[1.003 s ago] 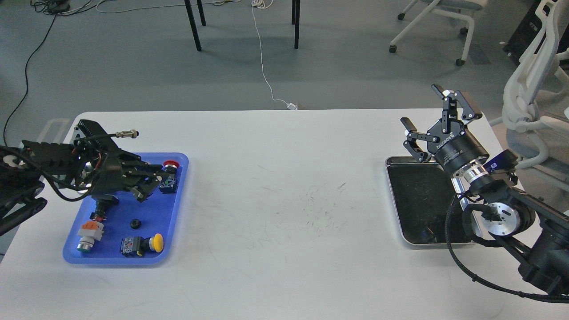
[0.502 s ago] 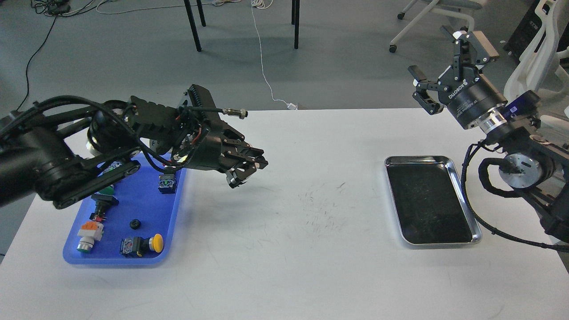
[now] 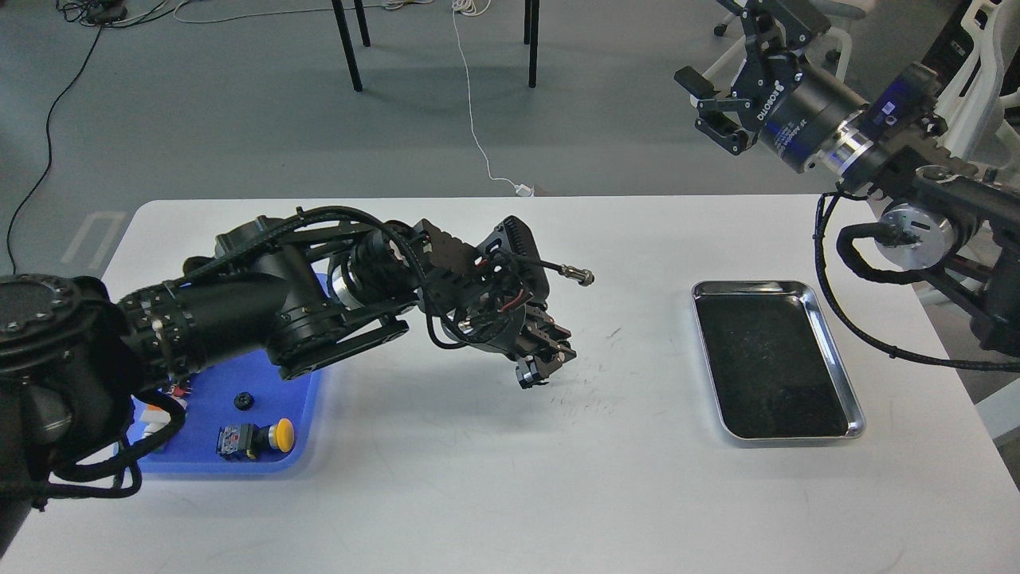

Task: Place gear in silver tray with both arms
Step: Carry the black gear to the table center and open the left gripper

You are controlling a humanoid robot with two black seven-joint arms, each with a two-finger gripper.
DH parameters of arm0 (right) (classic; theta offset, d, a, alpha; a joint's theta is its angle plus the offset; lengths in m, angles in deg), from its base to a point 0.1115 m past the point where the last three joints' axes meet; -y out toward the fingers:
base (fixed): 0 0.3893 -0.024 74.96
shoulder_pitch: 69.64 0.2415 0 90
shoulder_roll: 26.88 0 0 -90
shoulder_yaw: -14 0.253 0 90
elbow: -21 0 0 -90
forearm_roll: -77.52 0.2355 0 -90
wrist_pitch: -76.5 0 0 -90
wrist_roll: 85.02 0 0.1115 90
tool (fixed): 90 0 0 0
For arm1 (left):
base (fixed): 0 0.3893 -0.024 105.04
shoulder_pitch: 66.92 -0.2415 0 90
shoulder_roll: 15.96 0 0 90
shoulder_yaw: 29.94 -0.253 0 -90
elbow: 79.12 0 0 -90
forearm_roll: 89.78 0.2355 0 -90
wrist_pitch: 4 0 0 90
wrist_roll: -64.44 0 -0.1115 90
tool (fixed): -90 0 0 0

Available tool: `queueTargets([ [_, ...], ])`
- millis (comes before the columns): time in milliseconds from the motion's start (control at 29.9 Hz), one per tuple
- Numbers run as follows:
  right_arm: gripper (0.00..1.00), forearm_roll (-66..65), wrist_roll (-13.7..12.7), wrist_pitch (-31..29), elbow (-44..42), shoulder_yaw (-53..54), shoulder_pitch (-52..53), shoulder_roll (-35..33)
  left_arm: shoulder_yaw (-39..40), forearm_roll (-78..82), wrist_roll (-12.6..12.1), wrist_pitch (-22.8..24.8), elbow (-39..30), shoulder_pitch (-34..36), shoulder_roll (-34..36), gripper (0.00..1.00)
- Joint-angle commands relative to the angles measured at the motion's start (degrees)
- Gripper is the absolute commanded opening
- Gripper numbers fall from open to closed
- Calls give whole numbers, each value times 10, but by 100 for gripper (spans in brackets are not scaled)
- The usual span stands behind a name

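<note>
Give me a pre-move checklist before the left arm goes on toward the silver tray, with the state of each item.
1. Silver tray holds nothing: ok.
2. Table path between left gripper and tray is free of objects: ok.
3. Left gripper has a part in its grasp: cannot tell, fingers look dark and close together.
4. Right gripper is off the tray: ok, raised beyond the table's far edge, jaws open.
5. Gear has left the blue tray: not ok, a small black gear-like part lies there.
</note>
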Motion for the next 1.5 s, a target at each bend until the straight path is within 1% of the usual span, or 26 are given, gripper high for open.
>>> queueTargets([
  [0,99,-1,0,2,0,-4,2,4,-2,0,0,0,43,-3,-21,14],
  [100,99,-4,0,2,0,-11,0,3,-6,0,0,-2,79,-3,-21,14],
  [301,99,-4,0,4,0,-26,0,0,-33,0,0,-16,120,-6,-21,14],
  [502,99,-4,0,4,-1,-26,0,0,-38,0,0,-20,114,-10,-21,14],
  [769,99,-4,0,7,-2,-28,0,0,-42,-11,0,-20,77,-13,-21,15],
  [903,99,-4,0,7,-2,-28,0,-3,-47,-8,0,-20,74,-18,-21,15],
  [1070,99,-4,0,7,-2,-28,-1,-4,-72,-13,0,-21,78,-23,-21,19],
  [1204,99,-4,0,7,-3,-28,-4,-4,-72,-14,0,-22,83,-28,-21,27],
  [1237,99,-4,0,7,-3,-28,-4,-4,-72,-13,0,-23,83,-30,-21,33],
  [1271,99,-4,0,7,-3,-28,-4,-5,-72,-14,0,-23,84,-31,-21,46],
  [1304,99,-4,0,7,-2,-28,-4,-5,-71,-15,0,-23,83,-30,-21,63],
  [1338,99,-4,0,7,-2,-28,-5,-5,-67,-16,0,-23,83,-31,-21,83],
  [1371,99,-4,0,7,-3,-28,-5,-5,-65,-16,0,-23,83,-29,-21,88],
  [1471,99,-4,0,6,-2,-28,-6,-6,-58,-27,0,-23,77,-22,-21,91],
])
